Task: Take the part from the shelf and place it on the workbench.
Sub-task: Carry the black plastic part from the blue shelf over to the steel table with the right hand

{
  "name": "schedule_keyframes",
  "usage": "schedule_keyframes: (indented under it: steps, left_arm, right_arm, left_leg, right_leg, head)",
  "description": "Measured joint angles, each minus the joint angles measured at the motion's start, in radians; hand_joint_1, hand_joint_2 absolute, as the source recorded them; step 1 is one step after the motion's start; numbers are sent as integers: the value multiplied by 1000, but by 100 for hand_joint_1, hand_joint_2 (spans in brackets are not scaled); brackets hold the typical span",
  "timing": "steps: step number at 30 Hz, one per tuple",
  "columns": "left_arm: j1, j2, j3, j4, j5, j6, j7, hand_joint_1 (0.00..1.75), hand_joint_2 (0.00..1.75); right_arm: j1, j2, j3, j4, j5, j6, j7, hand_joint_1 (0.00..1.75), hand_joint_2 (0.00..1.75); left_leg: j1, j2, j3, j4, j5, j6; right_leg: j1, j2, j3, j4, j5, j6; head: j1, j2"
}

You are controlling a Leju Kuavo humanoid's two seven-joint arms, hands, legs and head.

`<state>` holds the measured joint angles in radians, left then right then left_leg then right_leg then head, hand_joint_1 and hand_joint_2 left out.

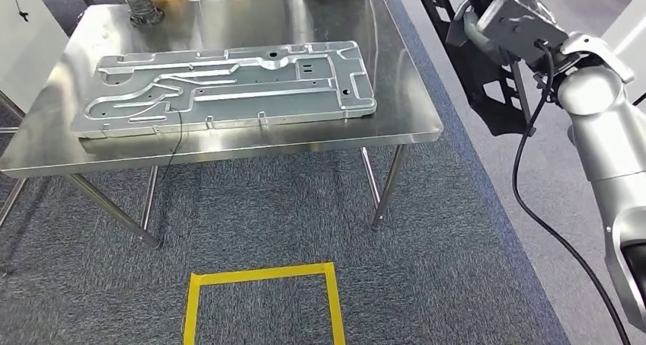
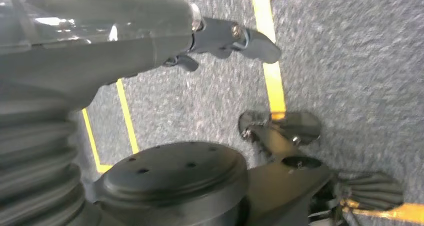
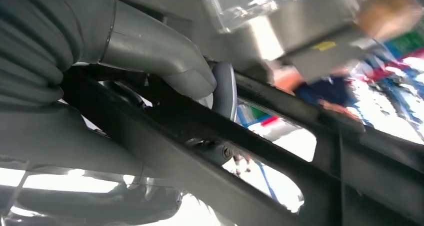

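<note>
A large grey stamped sheet-metal panel (image 1: 228, 86) lies flat on the steel desk (image 1: 228, 143). Its long side runs along the front edge, and it reaches from near the left edge to close to the right front corner. It looks fully supported, with no side over an edge.

The right hand (image 1: 509, 19) is raised beside the desk, past its right edge, holding a black metal frame (image 1: 487, 78) that I take to be the part. In the right wrist view the thick grey thumb of this hand (image 3: 165, 61) lies over a black bar (image 3: 200, 136) and a finger shows behind the bar. The hand grips the bar, but I cannot tell whether the bar belongs to the frame or to a part.

The left hand (image 2: 220, 36) hangs over the grey carpet. Its fingers are loosely stretched and a little apart, and it holds nothing.

I judge the step in hand to be carrying the black frame to the desk. To do it well, the right hand should have the thumb and fingers on opposite faces of what it holds, and it should move steadily so that nothing catches on the desk. A frame of this kind is wide and thin and can swing, so the free left hand should support it. The panel on the desk leaves a free strip along the back edge.
</note>
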<state>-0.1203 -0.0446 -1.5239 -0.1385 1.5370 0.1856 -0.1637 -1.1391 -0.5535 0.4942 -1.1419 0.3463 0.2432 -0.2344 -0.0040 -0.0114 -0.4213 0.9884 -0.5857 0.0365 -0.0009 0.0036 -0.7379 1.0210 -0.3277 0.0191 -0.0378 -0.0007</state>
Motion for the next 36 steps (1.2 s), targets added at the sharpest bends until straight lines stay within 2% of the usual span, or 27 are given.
schedule_keyframes:
  steps: [2,3,5,6,7,8,9,10,11,12,13,14,15,16,18,19,21,22,23,24,25,27,28,29,33,34,36]
  left_arm:
    - [-4,0,0,0,0,-2,-2,0,175]
    - [-7,0,0,0,0,-3,-3,0,175]
    - [-11,-1,0,0,0,-4,-3,0,175]
    - [-10,-1,0,0,-1,-5,-3,0,175]
    - [-8,-1,0,0,-2,-6,-4,0,175]
    - [-7,-1,-1,0,-5,-7,-5,0,175]
    - [-7,-1,-1,0,-9,-8,-6,0,175]
    - [-8,-1,-1,0,-14,-9,-7,0,175]
    - [-8,0,-1,0,-18,-10,-7,0,175]
    - [-7,2,-2,0,-23,-10,-7,0,175]
    - [-5,4,-2,0,-26,-10,-7,0,175]
    - [-4,7,-3,0,-29,-10,-7,0,175]
    - [-5,9,-3,0,-31,-11,-7,0,175]
    - [-7,10,-4,0,-33,-12,-8,0,175]
    - [-12,9,-8,0,-37,-14,-8,0,175]
    - [-14,8,-10,0,-38,-14,-8,0,175]
    - [-17,6,-15,0,-41,-16,-7,0,175]
    - [-18,6,-17,0,-41,-16,-7,0,175]
    - [-18,5,-19,0,-41,-17,-6,0,175]
    - [-17,4,-21,0,-41,-18,-6,0,175]
    - [-16,4,-21,0,-41,-19,-6,0,175]
    - [-15,3,-23,0,-41,-20,-6,0,175]
    - [-15,3,-24,0,-41,-20,-6,0,175]
    - [-15,3,-25,0,-41,-19,-6,0,175]
    - [-13,3,-26,0,-41,-18,-5,0,175]
    - [-13,3,-26,0,-41,-17,-5,0,175]
    - [-13,3,-25,0,-40,-16,-10,0,175]
  right_arm:
    - [-35,-1,29,25,9,1,2,175,175]
    - [-50,-1,37,34,10,1,1,175,175]
    - [-72,0,53,51,13,-1,0,175,175]
    - [-77,1,62,60,15,-2,0,175,175]
    - [-80,2,75,71,20,-4,0,175,175]
    - [-83,4,90,83,26,-5,2,175,175]
    - [-90,5,107,97,33,-7,4,175,175]
    - [-99,6,126,113,42,-9,7,175,175]
    - [-112,6,144,129,52,-12,8,175,175]
    - [-126,6,165,147,65,-16,8,175,175]
    - [-138,7,188,164,81,-20,5,175,175]
    - [-148,7,213,181,103,-25,2,175,175]
    - [-158,7,238,195,126,-30,-3,175,175]
    - [-169,7,260,206,148,-35,-8,175,175]
    - [-197,7,294,219,184,-49,-19,175,175]
    - [-212,8,311,225,198,-58,-24,175,175]
    - [-234,9,353,240,227,-83,-35,175,175]
    - [-237,11,377,249,240,-93,-38,175,175]
    - [-236,14,401,257,254,-102,-41,175,175]
    - [-233,19,424,264,265,-106,-41,175,175]
    - [-232,26,443,271,276,-109,-41,175,175]
    - [-240,52,476,288,294,-115,-39,175,175]
    - [-247,68,491,298,300,-120,-37,175,175]
    - [-254,84,506,308,303,-124,-36,175,175]
    - [-269,123,541,329,306,-130,-35,175,175]
    - [-275,131,546,332,307,-131,-35,175,175]
    - [-286,148,558,339,315,-132,-36,175,175]
  left_leg:
    - [2,1,9,8,5,-11]
    - [2,2,-4,44,22,-16]
    - [5,4,-86,171,48,-30]
    - [7,6,-139,239,39,-38]
    - [9,6,-188,285,6,-43]
    - [10,6,-228,305,-43,-46]
    - [11,6,-258,301,-89,-47]
    - [9,6,-278,274,-110,-45]
    - [7,6,-289,226,-86,-39]
    - [3,6,-295,161,-5,-29]
    - [-3,4,-297,92,102,-18]
    - [-7,3,-296,45,194,-10]
    - [-11,2,-294,17,257,-4]
    - [-14,1,-293,11,273,-3]
    - [-12,4,-281,7,264,0]
    - [-10,5,-273,-1,261,4]
    - [-7,6,-256,-11,253,12]
    - [-7,4,-249,-12,246,14]
    - [-6,2,-242,-12,240,15]
    - [-5,0,-236,-10,232,14]
    - [-4,-3,-231,-6,225,11]
    - [-2,-7,-225,6,209,2]
    - [-3,-7,-225,15,201,-5]
    - [-4,-7,-226,23,194,-11]
    - [-3,-8,-229,36,181,-28]
    - [-2,-6,-237,54,168,-35]
    - [1,-1,-276,148,117,-47]
  right_leg:
    - [2,1,21,-4,-21,-16]
    - [-1,0,36,-10,-32,-23]
    - [-6,-1,70,-19,-53,-31]
    - [-7,-2,88,-23,-66,-33]
    - [-8,-3,108,-26,-79,-34]
    - [-10,-3,128,-28,-94,-33]
    - [-12,-3,149,-29,-108,-33]
    - [-14,-3,169,-29,-122,-31]
    - [-16,-3,187,-30,-137,-29]
    - [-17,-2,201,-31,-151,-27]
    - [-16,0,214,-29,-164,-22]
    - [-15,3,223,-28,-176,-16]
    - [-14,5,230,-27,-188,-10]
    - [-14,8,234,-26,-198,-3]
    - [-18,8,238,-25,-216,7]
    - [-19,7,230,-6,-229,10]
    - [-19,5,176,97,-273,12]
    - [-19,5,133,166,-295,13]
    - [-20,5,93,222,-303,15]
    - [-22,5,64,248,-292,17]
    - [-24,5,52,235,-260,20]
    - [-30,3,70,121,-163,28]
    - [-30,2,85,64,-128,29]
    - [-29,2,97,26,-110,25]
    - [-23,2,107,8,-115,-3]
    - [-25,1,111,6,-116,-9]
    - [-26,-2,121,3,-119,-19]
  head:
    - [0,0]
    - [0,0]
    - [0,0]
    - [-1,0]
    - [-1,0]
    - [0,0]
    - [0,0]
    - [0,0]
    - [0,0]
    - [0,0]
    - [-1,0]
    - [0,0]
    - [0,0]
    - [0,0]
    - [0,0]
    - [0,0]
    - [0,0]
    - [0,0]
    - [0,0]
    - [0,0]
    - [0,0]
    - [0,0]
    - [0,0]
    - [0,0]
    - [0,0]
    - [0,0]
    - [0,0]
